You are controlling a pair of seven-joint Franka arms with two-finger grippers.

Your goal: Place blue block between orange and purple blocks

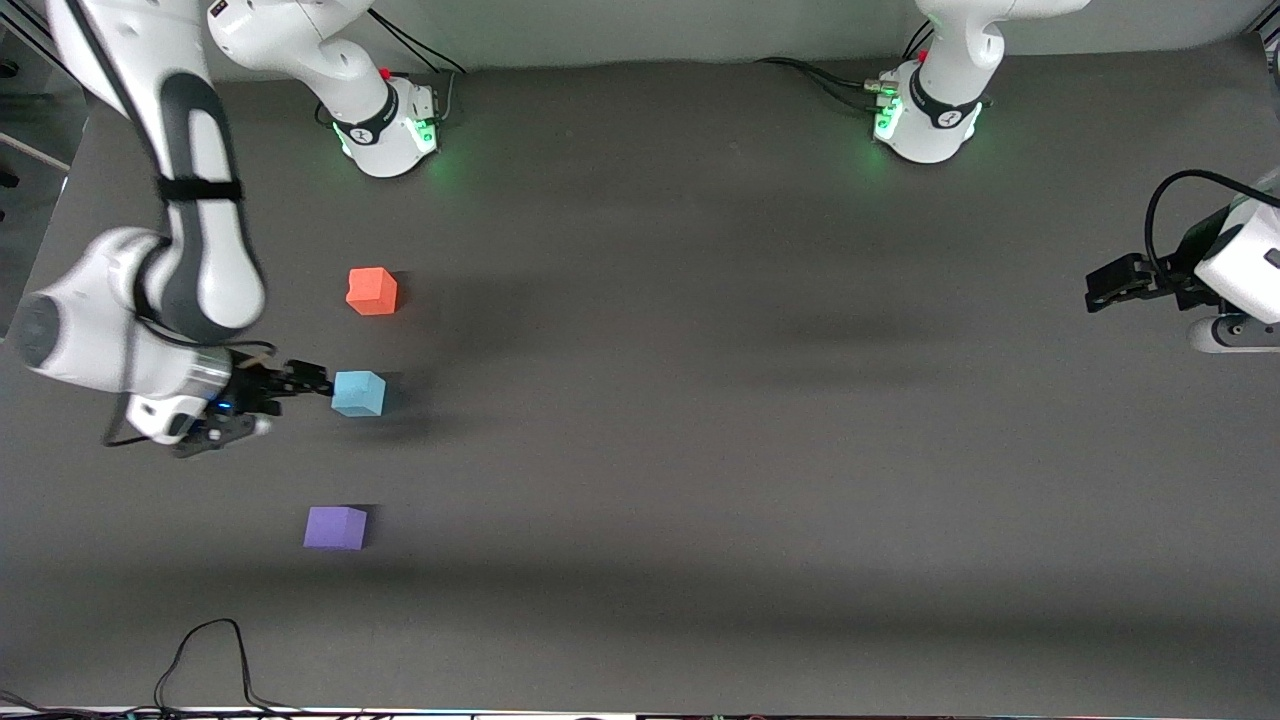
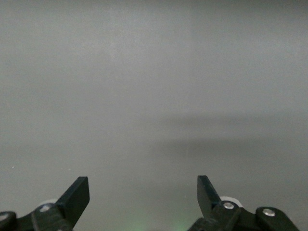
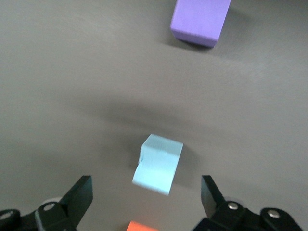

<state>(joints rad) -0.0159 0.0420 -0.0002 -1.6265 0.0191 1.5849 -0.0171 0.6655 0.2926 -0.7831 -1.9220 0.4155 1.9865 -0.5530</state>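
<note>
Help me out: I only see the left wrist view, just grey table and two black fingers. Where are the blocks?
Observer: All three lie toward the right arm's end of the table; the left gripper waits, open, over the left arm's end.
Operator: Is the blue one in place?
Observer: The blue block sits between the orange block, farther from the front camera, and the purple block, nearer.
Operator: Is anything holding it?
Observer: No; the right gripper is open, not gripping it.

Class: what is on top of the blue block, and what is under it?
Nothing lies on the blue block; its top is bare. It seems to rest on the table, its underside hidden. The open right gripper is beside it.
</note>
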